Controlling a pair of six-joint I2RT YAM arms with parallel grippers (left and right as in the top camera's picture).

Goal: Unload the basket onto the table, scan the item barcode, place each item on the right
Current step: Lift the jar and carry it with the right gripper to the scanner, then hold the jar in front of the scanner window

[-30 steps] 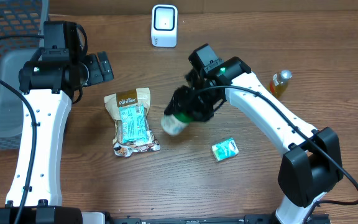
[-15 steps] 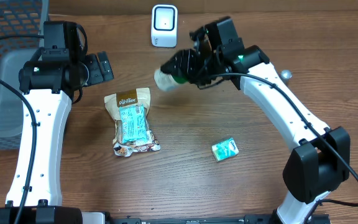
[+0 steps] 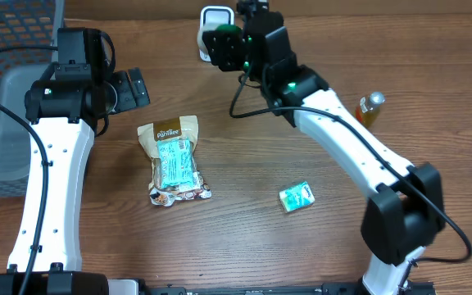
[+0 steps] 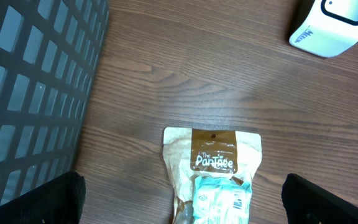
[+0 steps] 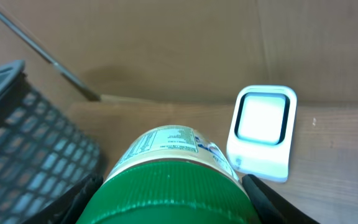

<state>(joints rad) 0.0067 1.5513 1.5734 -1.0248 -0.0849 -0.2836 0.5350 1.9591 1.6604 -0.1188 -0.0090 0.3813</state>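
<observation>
In the right gripper (image 3: 224, 47), lifted off the table (image 3: 244, 238) at its far edge, a white bottle (image 5: 166, 180) with a green cap, clamped from both sides between the dark fingers (image 5: 82, 199), so jaws partly closed around the cap. Seen from the right wrist view with the cap toward the camera and the printed label turned upward. Just past the bottle and a little to the right, the white scanner (image 5: 263, 130), standing upright with its bright window facing the bottle; near to it, but contact not possible to judge. In the overhead view, scanner partly hidden behind the gripper.

Left gripper (image 3: 131, 88) spread wide, holding nothing, hanging above the wood near the grey basket (image 3: 6, 90). Below it and slightly toward the middle, a snack pouch (image 4: 213, 168) lying flat, brown label upward, apart from both arms.

Also on the table: a small mint-green packet (image 3: 297, 196) near the front, alone, and an amber bottle (image 3: 369, 109) at the right side, close to the right arm but not touching
</observation>
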